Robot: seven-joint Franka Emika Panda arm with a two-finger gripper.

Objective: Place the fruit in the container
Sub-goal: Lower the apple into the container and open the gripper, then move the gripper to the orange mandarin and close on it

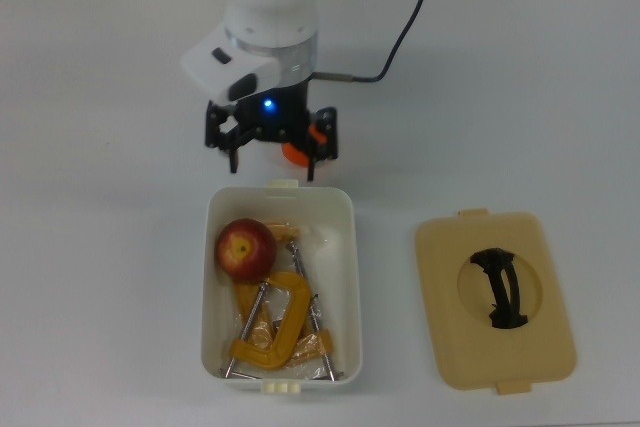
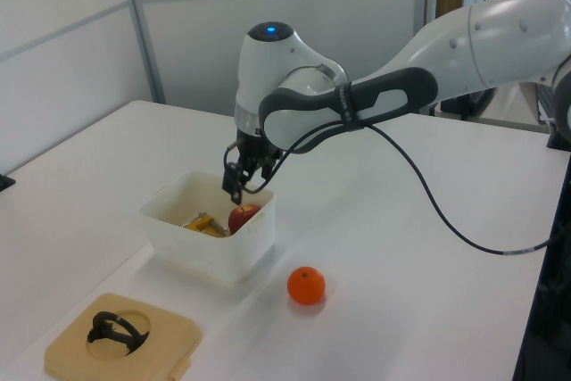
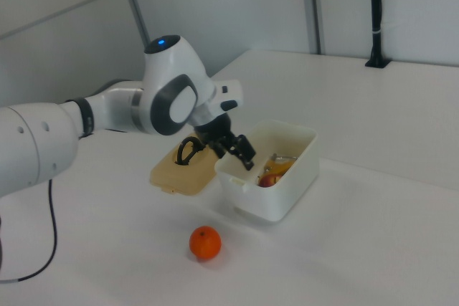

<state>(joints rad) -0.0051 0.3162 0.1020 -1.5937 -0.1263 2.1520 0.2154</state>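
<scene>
Top view, pincer: our pincer [image 1: 271, 154] hangs empty with its fingers spread, above the short end of the container, between that rim and the orange.
Why it stands so: we judge that the spread fingers mean the apple is let go and the pincer is free for the second fruit.
Orange: the orange [image 1: 297, 151] sits on the worktop [image 1: 500, 97] almost straight under the pincer in the top view, mostly hidden by its fingers; the left view shows the orange [image 2: 306, 285] apart from the tub, on bare worktop.
Container: the container [image 1: 345, 277] lies just below the pincer in the top view, its near latch tab almost under the fingertips.
Apple: the apple [image 1: 245, 248] rests inside the container, in the end nearest the pincer, leaning on the clamps; we see it untouched by the fingers.
Clamps: the yellow clamps [image 1: 272, 322] fill the farther part of the tub, so we judge that the apple sits where room was left.
Lid: the tan lid [image 1: 495, 297] lies farthest off, flat on the worktop, leaving the tub open for dropping fruit in.
Task state: we judge one fruit placed, one left.
</scene>
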